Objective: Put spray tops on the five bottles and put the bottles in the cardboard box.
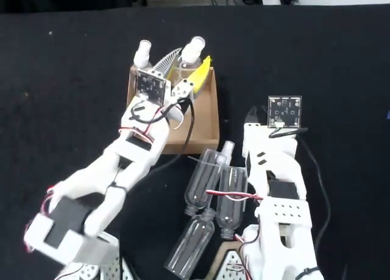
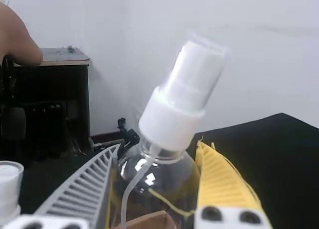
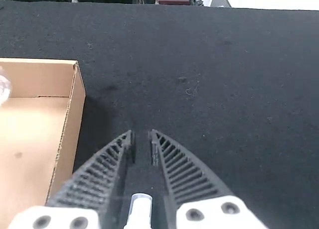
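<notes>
High view: left tool (image 1: 192, 56) clamped on a capped bottle (image 1: 194, 49) above the cardboard box (image 1: 210, 119), near the middle. Three loose bottles (image 1: 202, 179) lie near centre on the tabletop (image 1: 73, 79).
Left wrist view: spray top (image 2: 182, 97) seated on the clamped bottle.
Right wrist view: right tool (image 3: 141, 135) slightly apart, right of the box.

Even overhead light; white wall (image 2: 249, 50) bright; faint shadow beside cardboard box (image 3: 30, 119) on black table (image 3: 224, 64).

Black table (image 1: 73, 61); dark cabinet (image 2: 55, 114) by white wall (image 2: 249, 50)
</notes>
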You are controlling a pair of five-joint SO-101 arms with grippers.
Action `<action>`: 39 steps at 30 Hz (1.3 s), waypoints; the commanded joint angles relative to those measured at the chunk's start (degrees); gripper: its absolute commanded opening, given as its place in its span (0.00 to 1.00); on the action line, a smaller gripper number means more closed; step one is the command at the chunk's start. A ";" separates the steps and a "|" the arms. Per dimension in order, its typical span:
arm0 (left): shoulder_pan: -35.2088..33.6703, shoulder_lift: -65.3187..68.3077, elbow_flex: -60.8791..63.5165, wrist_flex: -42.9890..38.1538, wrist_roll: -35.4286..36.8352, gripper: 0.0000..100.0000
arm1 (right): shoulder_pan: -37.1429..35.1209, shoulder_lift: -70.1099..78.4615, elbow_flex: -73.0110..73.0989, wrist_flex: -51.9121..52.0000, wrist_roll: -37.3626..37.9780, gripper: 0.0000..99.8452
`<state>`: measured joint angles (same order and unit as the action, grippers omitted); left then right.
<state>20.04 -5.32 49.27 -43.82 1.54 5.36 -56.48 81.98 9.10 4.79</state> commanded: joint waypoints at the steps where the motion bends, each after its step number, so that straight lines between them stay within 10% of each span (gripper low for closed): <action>1: 0.13 6.95 -4.70 -8.00 -0.44 0.04 | 1.49 -0.66 -1.10 -1.67 0.44 0.04; 39: -10.77 3.87 17.71 -24.79 -0.35 0.04 | 1.49 -0.92 -1.10 -1.67 0.44 0.04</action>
<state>11.16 3.74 67.56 -67.56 1.45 5.36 -56.48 81.98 9.10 4.79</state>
